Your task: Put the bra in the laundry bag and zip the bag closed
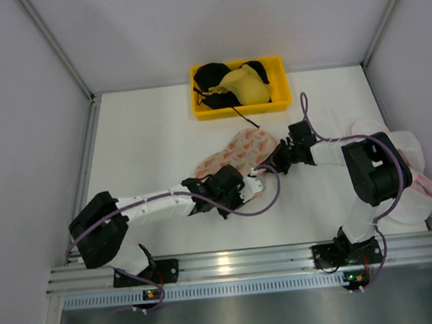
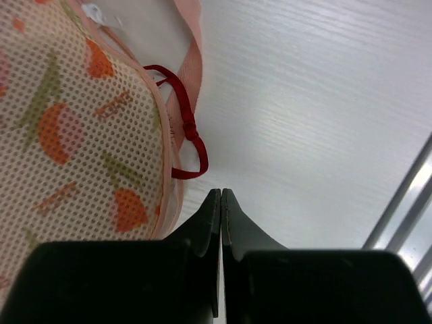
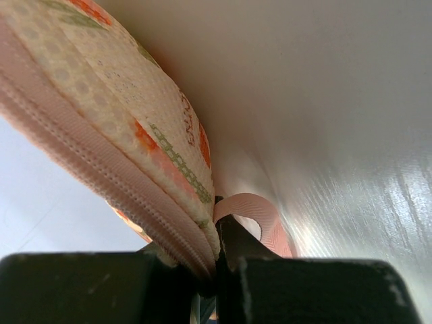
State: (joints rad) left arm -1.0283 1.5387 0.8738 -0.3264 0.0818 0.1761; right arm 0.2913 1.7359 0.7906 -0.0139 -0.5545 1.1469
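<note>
Pinching the laundry bag (image 3: 101, 121) at its zip edge with the right gripper (image 3: 214, 246), jaws clamped on pink trim; hovering the left gripper (image 2: 221, 197) beside the bag's rim, jaws pressed together on nothing; showing a red strap loop of the bra (image 2: 191, 131), poking out at the seam; lying short of the yellow bin (image 1: 272, 107).

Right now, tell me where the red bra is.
Only a strap of the bra shows, in the left wrist view: it loops out from the laundry bag's pink-trimmed edge, just ahead of the left gripper.
</note>
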